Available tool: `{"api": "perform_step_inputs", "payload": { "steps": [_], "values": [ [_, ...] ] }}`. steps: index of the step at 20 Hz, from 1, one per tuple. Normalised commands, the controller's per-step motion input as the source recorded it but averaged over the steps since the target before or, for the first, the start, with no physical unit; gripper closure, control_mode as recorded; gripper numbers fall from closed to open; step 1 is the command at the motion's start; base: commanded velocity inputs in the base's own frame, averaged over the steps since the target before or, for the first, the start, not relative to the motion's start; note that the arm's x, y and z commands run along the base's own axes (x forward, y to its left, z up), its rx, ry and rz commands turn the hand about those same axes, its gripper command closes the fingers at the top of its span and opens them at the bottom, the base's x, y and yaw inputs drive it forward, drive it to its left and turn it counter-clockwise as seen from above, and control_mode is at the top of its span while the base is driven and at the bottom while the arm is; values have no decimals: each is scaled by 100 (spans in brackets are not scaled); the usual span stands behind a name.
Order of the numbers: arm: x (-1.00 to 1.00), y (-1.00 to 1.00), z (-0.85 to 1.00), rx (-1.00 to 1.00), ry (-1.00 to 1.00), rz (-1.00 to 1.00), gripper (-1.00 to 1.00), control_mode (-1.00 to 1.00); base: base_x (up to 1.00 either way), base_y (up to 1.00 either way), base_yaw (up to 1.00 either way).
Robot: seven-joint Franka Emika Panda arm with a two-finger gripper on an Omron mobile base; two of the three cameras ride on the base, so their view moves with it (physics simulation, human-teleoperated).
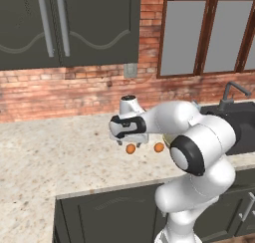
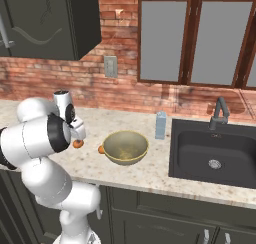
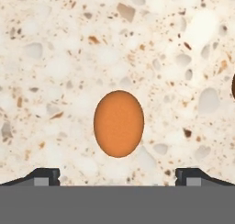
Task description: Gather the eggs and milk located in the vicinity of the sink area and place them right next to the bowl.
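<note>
The pincer (image 3: 117, 176) hung spread and empty above one egg (image 3: 119, 124) on the bench (image 3: 55, 58) (the other egg (image 2: 101, 149) touched the bowl (image 2: 125, 147)); next move, I judged: descend straight, close gently.

The left base view looks forward and down from behind the arm, the right base view from its other side; both take in the counter (image 1: 60, 147), the brick wall and the sink (image 2: 215, 153). The hand view looks apparently straight down, close over one egg (image 3: 119, 124).
</note>
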Motion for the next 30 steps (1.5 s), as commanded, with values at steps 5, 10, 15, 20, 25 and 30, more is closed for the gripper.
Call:
{"api": "perform_step_inputs", "payload": {
  "steps": [5, 10, 15, 20, 25, 30],
  "values": [
    [-2, -1, 0, 1, 0, -2, -100, -100, 0, 0, 0],
    [-11, -23, 6, 1, 0, -1, -100, -100, 0, 0, 0],
    [21, -23, 0, 0, 0, -4, -100, -100, 0, 0, 0],
    [19, -10, 0, 0, 2, -4, -100, -100, 0, 0, 0],
    [1, 4, 0, 0, 1, 0, -100, -100, 0, 0, 0],
    [0, 26, 0, 0, 0, 0, -100, -100, 0, 0, 0]
  ]
}}
